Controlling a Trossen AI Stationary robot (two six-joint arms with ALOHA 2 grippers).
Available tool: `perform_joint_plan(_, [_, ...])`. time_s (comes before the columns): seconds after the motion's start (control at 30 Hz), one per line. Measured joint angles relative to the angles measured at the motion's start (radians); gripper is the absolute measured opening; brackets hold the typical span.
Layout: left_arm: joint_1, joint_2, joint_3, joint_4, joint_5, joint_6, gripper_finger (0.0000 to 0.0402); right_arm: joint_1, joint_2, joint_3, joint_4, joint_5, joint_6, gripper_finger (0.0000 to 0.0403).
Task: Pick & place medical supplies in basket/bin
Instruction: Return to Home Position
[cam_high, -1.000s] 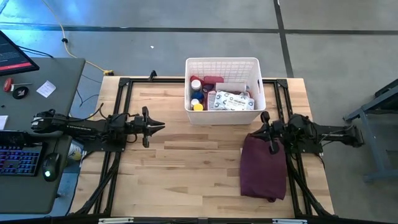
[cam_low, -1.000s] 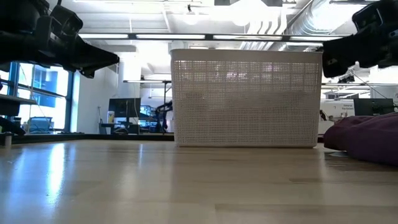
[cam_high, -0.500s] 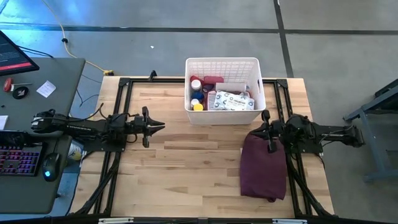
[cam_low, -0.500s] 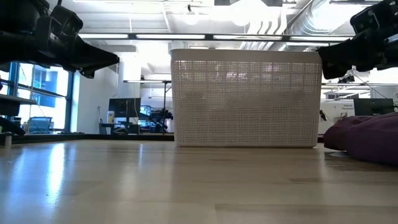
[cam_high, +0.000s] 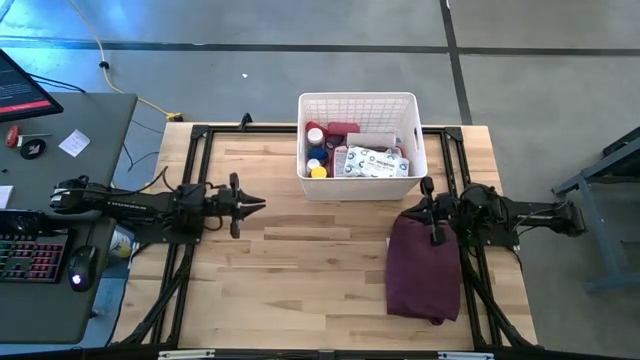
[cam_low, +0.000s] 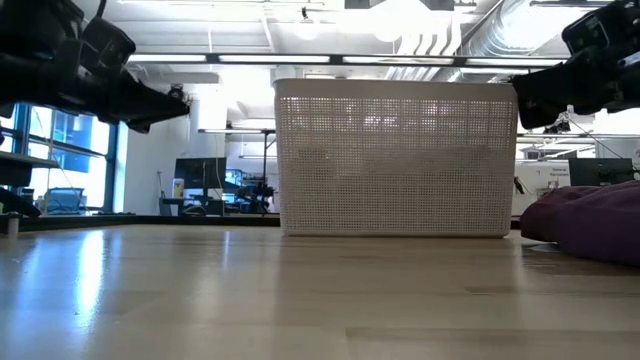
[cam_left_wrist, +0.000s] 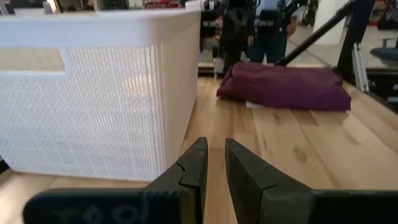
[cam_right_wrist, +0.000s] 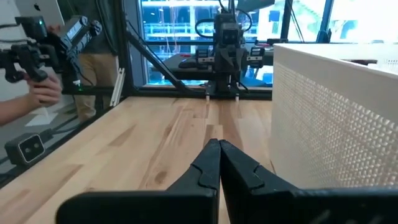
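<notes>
1. The white basket (cam_high: 357, 96) stands upright at the middle of the far edge of the tabletop (cam_high: 300, 290). One long lattice wall faces the near edge.
2. The medical supplies (cam_high: 352, 155) lie inside the basket. A grey-white packet (cam_high: 375, 162) lies flat across its middle and right part. Small bottles (cam_high: 315, 135) are lined along its left wall, and a red case (cam_high: 343, 128) sits against the far wall.
3. The left end effector (cam_high: 258, 203) hangs above the tabletop near the left edge, about midway between the far and near edges. It points across toward the right edge and is well apart from the basket. In the left wrist view its fingers (cam_left_wrist: 193, 163) are slightly spread, with a narrow slot of bare wood between them. They grip nothing.
4. The right end effector (cam_right_wrist: 219, 144) hangs near the right edge of the tabletop, just nearer than the basket's right near corner, and points toward the left edge. Its fingers are pressed together and empty.
5. A maroon cloth (cam_high: 423, 265) lies bunched on the tabletop along the right edge. It reaches from under the right end effector toward the near right corner and is clear of the basket.
6. Beyond the tabletop, in the right wrist view, a person's hand (cam_right_wrist: 42, 93) holds a dark device.
</notes>
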Motion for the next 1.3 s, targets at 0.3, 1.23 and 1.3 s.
perform_joint_plan(0.3, [0.000, 0.000, 0.000, -0.112, 0.000, 0.000, 0.0092, 0.000, 0.000, 0.000, 0.005, 0.004, 0.015, 0.0000])
perform_joint_plan(1.23, [0.000, 0.000, 0.000, -0.126, 0.000, -0.027, 0.0092, 0.000, 0.000, -0.001, 0.007, 0.003, 0.017, 0.0000])
perform_joint_plan(1.3, [0.000, 0.000, 0.000, -0.126, 0.000, -0.027, 0.0092, 0.000, 0.000, -0.001, 0.007, 0.003, 0.017, 0.0000])
